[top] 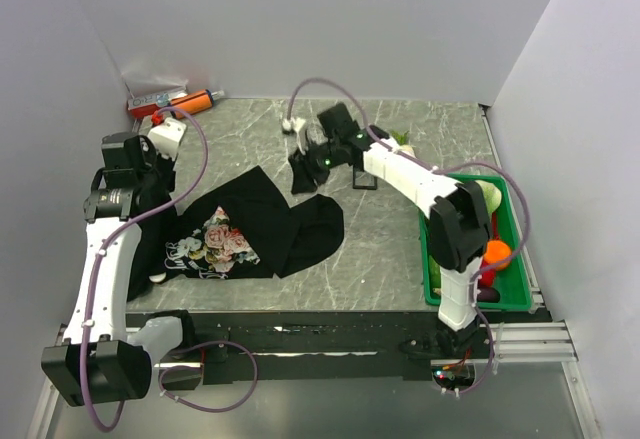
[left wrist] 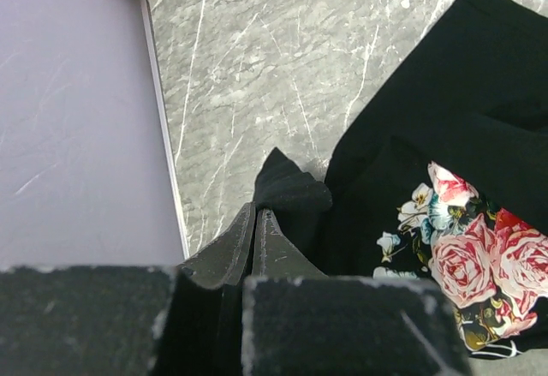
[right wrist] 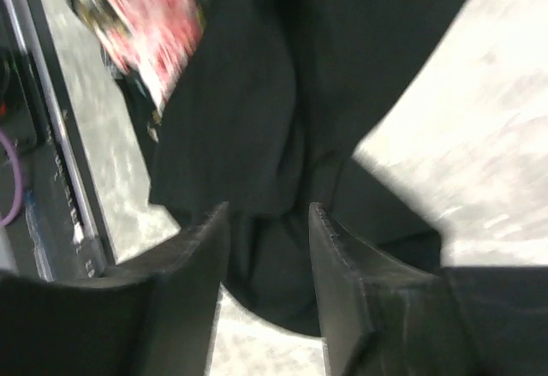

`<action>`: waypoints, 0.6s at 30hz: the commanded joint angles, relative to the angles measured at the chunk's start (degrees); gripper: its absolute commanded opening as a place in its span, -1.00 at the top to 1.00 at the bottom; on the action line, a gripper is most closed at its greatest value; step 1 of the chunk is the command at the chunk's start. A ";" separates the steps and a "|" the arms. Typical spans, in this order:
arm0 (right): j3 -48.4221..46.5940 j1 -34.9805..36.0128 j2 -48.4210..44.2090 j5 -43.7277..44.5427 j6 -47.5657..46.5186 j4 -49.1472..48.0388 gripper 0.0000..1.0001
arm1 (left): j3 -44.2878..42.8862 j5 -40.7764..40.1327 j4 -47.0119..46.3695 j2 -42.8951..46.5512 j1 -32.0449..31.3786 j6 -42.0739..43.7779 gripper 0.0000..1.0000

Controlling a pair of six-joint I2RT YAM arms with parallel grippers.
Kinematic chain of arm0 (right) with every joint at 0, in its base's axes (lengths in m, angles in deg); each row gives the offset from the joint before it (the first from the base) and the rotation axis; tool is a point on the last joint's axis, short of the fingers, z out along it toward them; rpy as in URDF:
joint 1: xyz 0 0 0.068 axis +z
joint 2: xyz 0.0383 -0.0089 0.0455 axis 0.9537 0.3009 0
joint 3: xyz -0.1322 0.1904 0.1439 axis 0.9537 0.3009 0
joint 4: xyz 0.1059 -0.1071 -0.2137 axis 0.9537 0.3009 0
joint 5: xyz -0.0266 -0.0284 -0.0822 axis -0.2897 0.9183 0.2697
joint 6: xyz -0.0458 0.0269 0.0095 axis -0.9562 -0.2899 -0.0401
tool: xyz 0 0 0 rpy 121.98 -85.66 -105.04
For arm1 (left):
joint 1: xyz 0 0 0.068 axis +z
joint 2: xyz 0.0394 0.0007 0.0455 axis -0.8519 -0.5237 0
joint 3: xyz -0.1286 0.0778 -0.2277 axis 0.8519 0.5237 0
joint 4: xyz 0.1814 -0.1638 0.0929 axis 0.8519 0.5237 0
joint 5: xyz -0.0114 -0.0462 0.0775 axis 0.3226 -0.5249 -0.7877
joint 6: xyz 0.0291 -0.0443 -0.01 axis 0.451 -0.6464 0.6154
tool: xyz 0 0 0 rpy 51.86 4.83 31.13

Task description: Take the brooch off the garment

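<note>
The black T-shirt [top: 300, 229] lies crumpled on the marble table, its rose print [top: 215, 244] facing up near the left. My left gripper [top: 160, 194] is at the shirt's left edge. In the left wrist view it [left wrist: 257, 211] is shut on a fold of black fabric [left wrist: 291, 192], with the print [left wrist: 471, 256] to its right. My right gripper [top: 303, 167] is open over the shirt's far right part. In the right wrist view it [right wrist: 268, 209] has black cloth [right wrist: 274, 136] showing between the jaws; whether they touch it I cannot tell. No brooch shows in any view.
A green bin [top: 520, 294] holding fruit and vegetables stands at the right edge. A small black box [top: 365, 181] sits beside the right arm. Red and orange items [top: 175, 104] lie at the back left, a white object [top: 290, 124] at the back. Walls close three sides.
</note>
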 commanded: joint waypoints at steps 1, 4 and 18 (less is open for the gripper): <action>3.52 -1.71 3.75 -4.39 3.14 1.18 -0.11 | -1.56 2.77 -0.01 1.25 0.37 -0.65 0.98; 0.09 -2.24 7.97 -7.91 3.13 3.20 -0.16 | -0.94 3.91 0.78 1.51 0.37 -0.21 0.98; -6.33 -0.75 16.85 -13.73 -0.03 6.98 -0.17 | 0.03 4.01 2.10 2.31 0.37 -0.91 0.98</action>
